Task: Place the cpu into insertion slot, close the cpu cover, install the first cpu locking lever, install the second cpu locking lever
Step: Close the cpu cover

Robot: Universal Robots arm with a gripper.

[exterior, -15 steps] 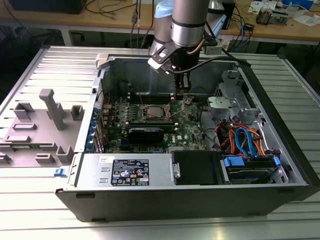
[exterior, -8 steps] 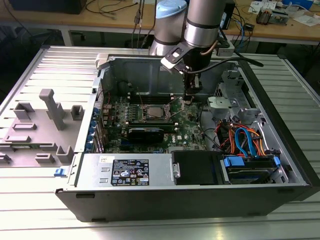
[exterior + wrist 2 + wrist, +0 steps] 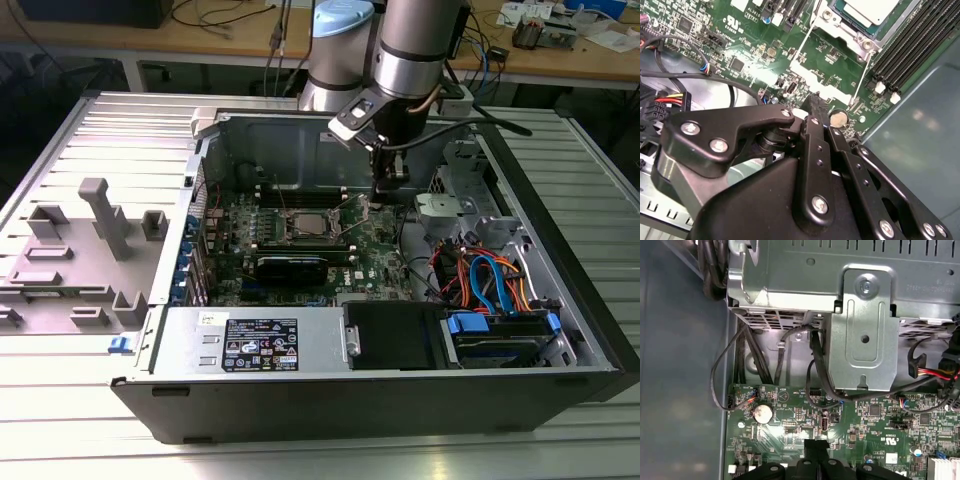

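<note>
The cpu [image 3: 312, 222] lies flat in the insertion slot [image 3: 292, 228] on the green motherboard; in the second wrist view its silver top [image 3: 871, 9] shows beyond the silvery frame of the cpu cover [image 3: 840, 29], which is still open. The two thin sides of that frame run out over the board. My gripper [image 3: 383, 200] hangs low over the board, at the exterior view's right of the slot. Its black fingers are shut together with nothing between them [image 3: 812, 102] [image 3: 816, 444], close to a coin cell battery [image 3: 763, 413].
A silver drive cage bracket [image 3: 862, 340] and black cables [image 3: 815, 370] stand just beyond the gripper. Long black RAM slots [image 3: 910, 45] flank the socket. Coloured cables [image 3: 480, 275] and a power supply [image 3: 260, 345] sit inside the case. A grey fixture [image 3: 90, 240] stands on the table outside.
</note>
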